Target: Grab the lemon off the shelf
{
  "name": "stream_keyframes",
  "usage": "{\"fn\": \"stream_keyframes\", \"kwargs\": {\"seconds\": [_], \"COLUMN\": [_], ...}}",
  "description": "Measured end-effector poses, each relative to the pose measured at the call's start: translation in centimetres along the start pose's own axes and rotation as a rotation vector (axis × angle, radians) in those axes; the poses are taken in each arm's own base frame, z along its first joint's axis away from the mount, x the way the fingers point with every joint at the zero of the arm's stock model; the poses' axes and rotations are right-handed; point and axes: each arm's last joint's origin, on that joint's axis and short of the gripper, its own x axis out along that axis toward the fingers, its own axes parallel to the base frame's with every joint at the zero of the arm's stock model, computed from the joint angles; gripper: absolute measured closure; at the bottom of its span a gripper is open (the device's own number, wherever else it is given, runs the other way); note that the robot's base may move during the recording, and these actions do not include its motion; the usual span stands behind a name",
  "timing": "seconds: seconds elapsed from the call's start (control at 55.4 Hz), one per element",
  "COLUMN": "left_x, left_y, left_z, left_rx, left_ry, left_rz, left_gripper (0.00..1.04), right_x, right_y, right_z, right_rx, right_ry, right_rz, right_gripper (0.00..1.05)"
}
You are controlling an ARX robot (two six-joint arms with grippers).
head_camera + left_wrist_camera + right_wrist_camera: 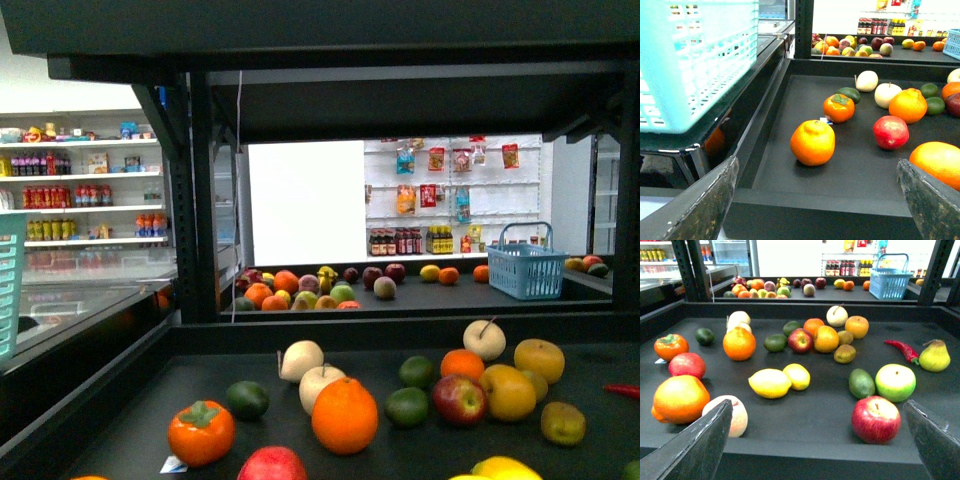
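Two bright yellow oval fruits lie side by side in the middle of the shelf's black tray (815, 430). The larger lemon (770, 382) has tapered ends, and a smaller lemon (797, 376) touches it. The front view shows only a yellow top (505, 468) at the bottom edge. My right gripper (818, 404) is open at the tray's front rim, a short way from the lemons, holding nothing. My left gripper (817, 161) is open over the tray's left front corner, facing an orange (813, 142). Neither arm shows in the front view.
A red apple (875, 419), an avocado (861, 382) and a green apple (895, 382) lie on one side of the lemons; a large orange (680, 399) and a peach (735, 415) on the other. A teal basket (695, 60) stands beside the tray. A blue basket (527, 270) sits on the far shelf.
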Motion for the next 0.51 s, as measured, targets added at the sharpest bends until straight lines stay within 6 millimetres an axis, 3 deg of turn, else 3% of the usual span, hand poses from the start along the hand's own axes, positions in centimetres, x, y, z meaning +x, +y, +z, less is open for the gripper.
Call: {"fn": "stream_keyframes", "kwargs": {"seconds": [0.505], "left_x": [0.00], "left_y": [0.00], "left_z": [0.00], "left_rx": [-0.001], "left_ry": [0.000], "left_rz": [0.000], "left_gripper": [0.08], "right_x": [0.00], "right_y": [0.00], "right_z": [0.00], "right_rx": [0.000], "right_ry": [0.000], "right_rz": [0.002], "right_gripper": [0.02]}}
